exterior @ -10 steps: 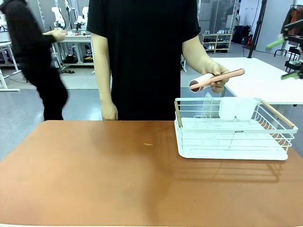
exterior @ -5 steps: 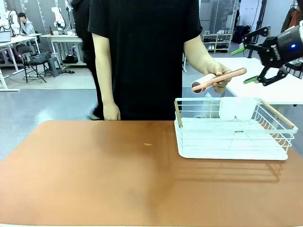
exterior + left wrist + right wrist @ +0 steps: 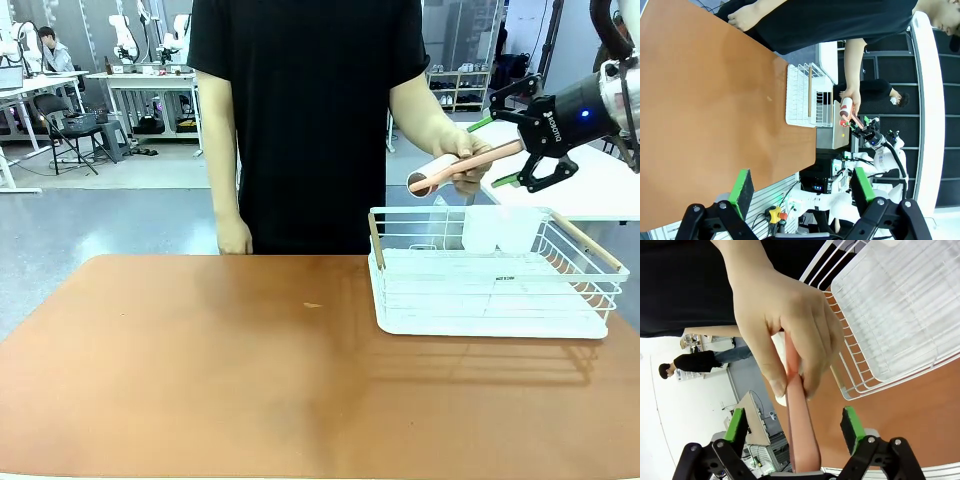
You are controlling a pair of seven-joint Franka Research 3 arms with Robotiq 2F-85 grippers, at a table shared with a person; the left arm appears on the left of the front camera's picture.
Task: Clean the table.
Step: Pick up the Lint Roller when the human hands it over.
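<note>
- Looks like the very start: no rolling or wiping to be seen on the desk (image 3: pixel 200 380).
- Shows a small pale crumb (image 3: pixel 313 305) near the middle of the brown top, well apart from the white wire rack (image 3: pixel 450 300) on the robot's right side.
- Shows a person's hand (image 3: pixel 462 158) at the far side, holding a lint roller (image 3: pixel 428 173) with a pink handle up in the air, above the back of the rack.
- Finds the right claw (image 3: pixel 490 152) spread wide, with one green pad on each side of the handle's free end (close to it, but not pinching it yet).
- Looks the same from the right wrist: handle between the two pads, hand gripping it farther up.
- Finds the left claw (image 3: pixel 803 186) spread wide too, holding nothing, up above the desk.
- Left to do, as a guess: close on the handle, take the roller from the hand, bring it down, roll it over the top and pick up the crumb.
</note>
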